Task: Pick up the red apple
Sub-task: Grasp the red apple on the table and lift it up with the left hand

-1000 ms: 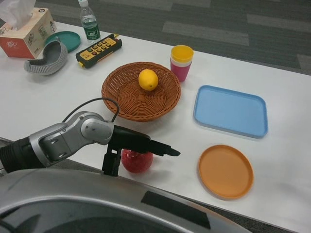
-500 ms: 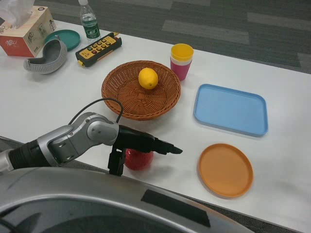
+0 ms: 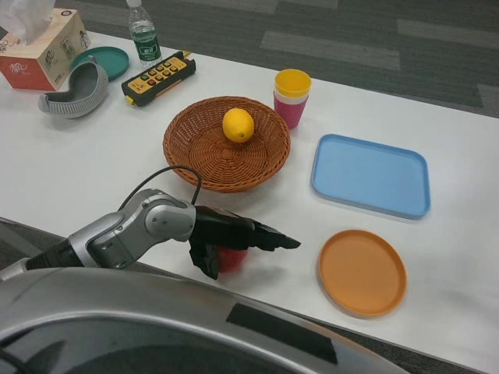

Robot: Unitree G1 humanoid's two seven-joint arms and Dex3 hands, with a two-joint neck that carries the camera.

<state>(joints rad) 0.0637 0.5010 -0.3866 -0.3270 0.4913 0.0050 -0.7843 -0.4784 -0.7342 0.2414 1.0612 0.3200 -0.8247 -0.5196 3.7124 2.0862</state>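
Far left, rear of the white table (image 3: 93,156): a tissue box (image 3: 39,48), a teal lid (image 3: 105,61) and a grey curved object (image 3: 76,93). Beside them, a water bottle (image 3: 144,35) stands upright and a yellow-and-black remote (image 3: 159,76) lies flat.

Near edge, left of centre: my left hand (image 3: 234,238) lies over the red apple (image 3: 231,258), which rests on the table at the front edge, in front of the wicker basket (image 3: 226,144). My thumb comes down on the apple's left side and the other fingers (image 3: 274,239) extend over its top and point right; only a small red patch of the apple shows beneath them. Whether the fingers are pressing the apple or merely covering it, I cannot tell.

Centre: the basket holds a lemon (image 3: 238,125). Behind it to the right, stacked cups (image 3: 291,97), yellow on top and pink below.

Right: a blue tray (image 3: 370,175), and nearer the front edge an orange plate (image 3: 362,273)
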